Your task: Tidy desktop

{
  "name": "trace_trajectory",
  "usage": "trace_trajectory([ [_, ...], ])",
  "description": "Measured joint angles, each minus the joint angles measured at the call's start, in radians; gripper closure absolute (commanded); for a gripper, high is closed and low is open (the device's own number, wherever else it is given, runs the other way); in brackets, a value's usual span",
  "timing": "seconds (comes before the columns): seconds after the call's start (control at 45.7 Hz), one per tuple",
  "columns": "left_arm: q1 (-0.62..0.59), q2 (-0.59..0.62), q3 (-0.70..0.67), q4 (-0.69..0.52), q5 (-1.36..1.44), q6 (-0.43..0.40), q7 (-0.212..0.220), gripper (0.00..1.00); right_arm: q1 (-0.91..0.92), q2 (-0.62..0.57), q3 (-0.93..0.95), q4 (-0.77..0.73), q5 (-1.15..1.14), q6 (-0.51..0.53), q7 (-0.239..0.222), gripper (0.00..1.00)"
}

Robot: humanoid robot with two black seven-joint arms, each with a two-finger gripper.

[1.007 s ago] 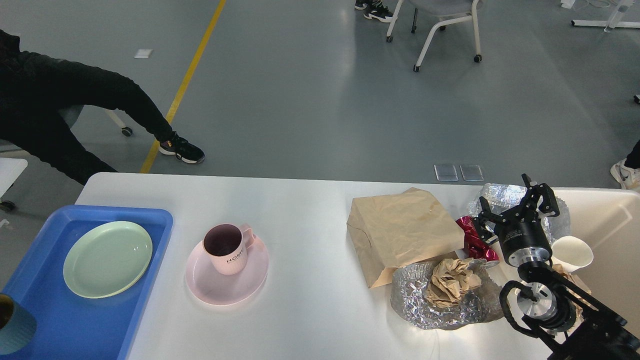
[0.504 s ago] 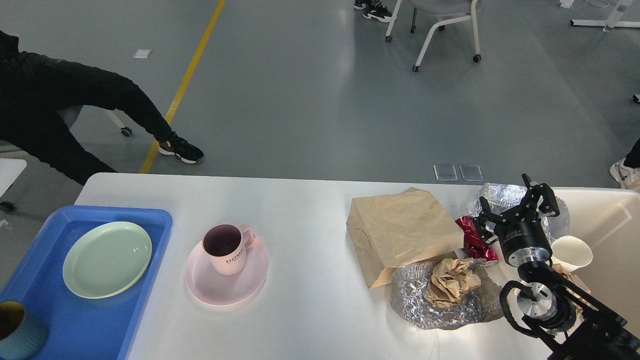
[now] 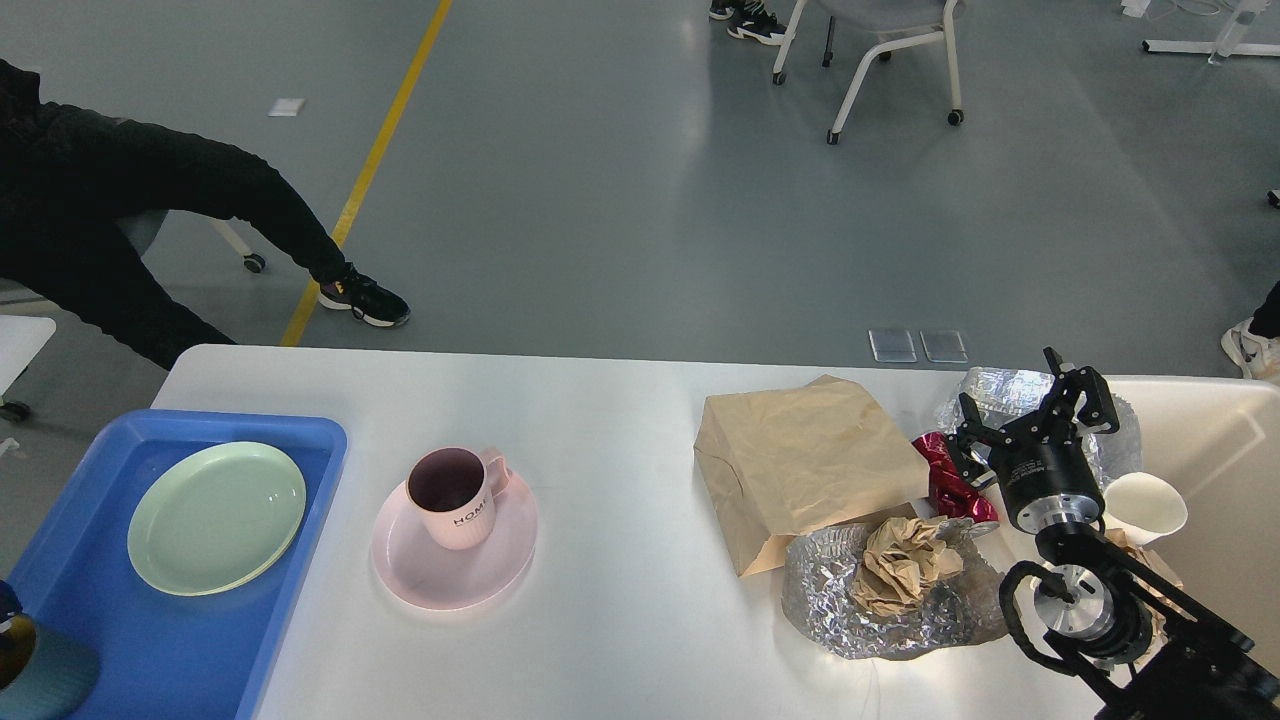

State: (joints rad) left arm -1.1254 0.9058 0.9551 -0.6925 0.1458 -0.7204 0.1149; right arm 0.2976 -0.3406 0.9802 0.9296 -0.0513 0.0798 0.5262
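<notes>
Right gripper [image 3: 1032, 410] hangs with fingers spread wide and empty, above the far-right clutter of the desktop [image 3: 620, 420], in the same pose as a second ago; the right arm has not moved. The one change is at the lower left: the teal cup [image 3: 35, 672], at the near corner of the blue tray [image 3: 190, 655], sits about where it did half a second ago, but with a blue patch now showing at its upper rim. That patch is the tip of the left gripper; the rest is out of view, so its fingers cannot be told. Likely the cup is being placed or adjusted in the tray, so crockery sorting is under way. Green plate [image 3: 217, 517] already lies in the tray. Pink mug [image 3: 455, 497] stands on the pink saucer [image 3: 455, 562] mid-desktop, not yet moved. On the right: paper bag [image 3: 805, 465], foil [image 3: 880, 610] holding a paper wad [image 3: 905, 562], red wrapper [image 3: 950, 478], white cup [image 3: 1145, 505], all untouched. Much of the tidying remains.
</notes>
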Motion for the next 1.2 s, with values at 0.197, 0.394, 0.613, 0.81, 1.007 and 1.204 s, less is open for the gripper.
trace_trajectory([
  [0.197,-0.147,-0.004,0.103,-0.023,0.0,-0.082,0.007,0.09,0.0,0.0,0.0,0.0,0.0,0.0,0.0,0.0],
  [0.394,-0.399,-0.022,0.266,-0.024,-0.01,-0.187,0.011,0.07,0.0,0.0,0.0,0.0,0.0,0.0,-0.001,0.0],
  [0.613,-0.687,-0.119,0.407,-0.06,-0.023,-0.237,0.015,0.05,0.0,0.0,0.0,0.0,0.0,0.0,-0.001,0.0],
  [0.81,-0.907,-0.283,0.501,-0.205,-0.103,-0.24,0.004,0.05,0.0,0.0,0.0,0.0,-0.001,0.0,-0.001,0.0],
  [1.007,-1.072,-0.492,0.565,-0.391,-0.269,-0.24,-0.054,0.05,0.0,0.0,0.0,0.0,-0.001,0.0,-0.001,0.0],
  [1.204,-1.263,-0.702,0.606,-0.581,-0.385,-0.24,-0.166,0.05,0.0,0.0,0.0,0.0,0.0,0.0,-0.001,0.0],
])
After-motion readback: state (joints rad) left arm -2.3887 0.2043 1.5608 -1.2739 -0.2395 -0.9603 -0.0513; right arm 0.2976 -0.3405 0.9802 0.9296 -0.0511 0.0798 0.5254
